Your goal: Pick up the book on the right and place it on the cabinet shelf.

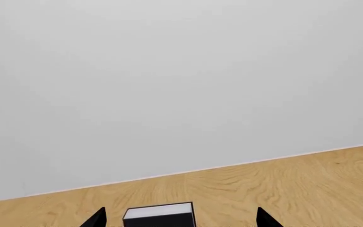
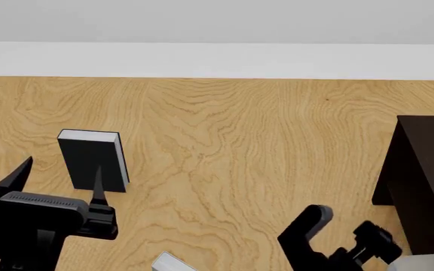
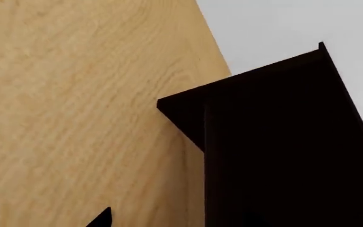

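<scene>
The dark, almost black cabinet [image 2: 420, 180] stands at the table's right edge and fills much of the right wrist view [image 3: 282, 142]. Its boards run together in shadow. My right gripper [image 2: 343, 230] is low in front of it, open and empty; only one of its fingertips [image 3: 102, 218] shows in the right wrist view. A pale grey corner [image 2: 170, 263] pokes in at the near edge; I cannot tell if it is the book with dots. My left gripper [image 2: 61, 176] is open, just short of a black-covered book [image 2: 90, 161].
The black-covered book stands upright on the wooden table [image 2: 232, 141] and shows between my left fingertips in the left wrist view [image 1: 159, 216]. A pale grey strip [image 2: 432, 262] lies at the near right corner below the cabinet. A white wall [image 2: 217, 59] bounds the table's far edge.
</scene>
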Robot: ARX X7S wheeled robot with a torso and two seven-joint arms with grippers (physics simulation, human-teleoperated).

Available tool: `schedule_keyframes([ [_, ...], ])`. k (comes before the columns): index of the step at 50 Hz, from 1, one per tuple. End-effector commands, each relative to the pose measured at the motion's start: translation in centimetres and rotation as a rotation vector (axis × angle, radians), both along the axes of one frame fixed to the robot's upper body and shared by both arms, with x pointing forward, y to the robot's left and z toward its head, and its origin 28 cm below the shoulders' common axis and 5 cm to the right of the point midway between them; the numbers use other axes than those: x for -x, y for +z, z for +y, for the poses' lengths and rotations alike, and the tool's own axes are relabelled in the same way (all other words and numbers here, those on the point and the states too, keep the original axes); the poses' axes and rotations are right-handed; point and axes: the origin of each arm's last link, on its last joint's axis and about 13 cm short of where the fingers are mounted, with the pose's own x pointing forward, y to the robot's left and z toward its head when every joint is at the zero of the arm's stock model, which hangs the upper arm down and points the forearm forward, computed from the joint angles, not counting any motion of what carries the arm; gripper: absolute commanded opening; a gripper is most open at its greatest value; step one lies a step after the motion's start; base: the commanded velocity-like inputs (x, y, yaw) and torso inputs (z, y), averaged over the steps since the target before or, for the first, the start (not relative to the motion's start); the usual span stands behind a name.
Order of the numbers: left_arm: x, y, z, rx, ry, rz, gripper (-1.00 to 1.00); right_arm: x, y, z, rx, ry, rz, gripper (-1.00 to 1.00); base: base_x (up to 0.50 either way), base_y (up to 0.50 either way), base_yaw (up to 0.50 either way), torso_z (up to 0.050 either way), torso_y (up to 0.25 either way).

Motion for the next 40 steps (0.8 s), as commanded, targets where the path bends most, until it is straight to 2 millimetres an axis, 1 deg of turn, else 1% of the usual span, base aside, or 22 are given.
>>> schedule_keyframes([
  [1,-0.1,-0.2,0.0,0.001,0.001,0.002,1.00,-0.7,0.3,0.3,-0.305,0.017,0.006,1.00,0.00,0.00,0.00,0.000,0.000],
  [5,-0.1,-0.2,0.1,0.001,0.003,0.001,1.00,-1.1,0.8,0.4,-0.340,0.009,0.000,1.00,0.00,0.00,0.00,0.000,0.000],
  [8,0.0,-0.1,0.2,0.003,0.004,0.000,1.00,-1.4,1.2,0.4,-0.419,-0.008,-0.002,1.00,0.00,0.00,0.00,0.000,0.000],
  [9,0.0,0.0,0.2,0.004,0.006,0.000,1.00,-1.4,1.3,0.4,-0.415,-0.013,0.007,1.00,0.00,0.00,0.00,0.000,0.000],
  [10,0.0,0.0,0.2,0.005,0.006,0.000,1.00,-1.5,1.4,0.4,-0.460,-0.022,0.015,1.00,0.00,0.00,0.00,0.000,0.000],
  [11,0.0,0.0,0.2,0.005,0.006,-0.001,1.00,-1.5,1.4,0.4,-0.451,-0.030,0.017,1.00,0.00,0.00,0.00,0.000,0.000],
  [14,0.0,0.1,0.1,0.008,0.002,-0.001,1.00,-1.6,1.7,0.2,-0.551,-0.061,0.040,1.00,0.00,0.00,0.00,0.000,0.000],
  [19,0.0,0.0,0.1,0.008,0.002,0.001,1.00,-1.3,1.7,-0.1,-0.530,-0.130,0.062,1.00,0.00,0.00,0.00,0.000,0.000],
  [20,0.0,0.0,0.1,0.008,0.002,0.001,1.00,-1.3,1.7,-0.1,-0.568,-0.141,0.061,1.00,0.00,0.00,0.00,0.000,0.000],
  [21,0.0,0.0,0.1,0.007,0.001,0.001,1.00,-1.3,1.7,-0.1,-0.554,-0.148,0.055,1.00,0.00,0.00,0.00,0.000,0.000],
  [27,-0.1,-0.1,0.1,0.008,-0.001,0.004,1.00,-0.8,0.9,-0.1,-0.561,-0.215,0.013,1.00,0.00,0.00,0.00,0.000,0.000],
  [28,-0.1,-0.1,0.1,0.009,-0.001,0.004,1.00,-0.7,0.7,0.0,-0.581,-0.216,0.013,1.00,0.00,0.00,0.00,0.000,0.000],
  [33,0.0,-0.1,0.1,0.008,-0.003,0.004,1.00,-0.5,0.3,0.3,-0.569,-0.235,-0.014,1.00,0.00,0.00,0.00,0.000,0.000],
  [40,0.1,-0.1,0.1,0.013,-0.007,0.006,1.00,0.2,-0.8,1.3,-0.565,-0.250,-0.035,1.00,0.00,0.00,0.00,0.000,0.000],
])
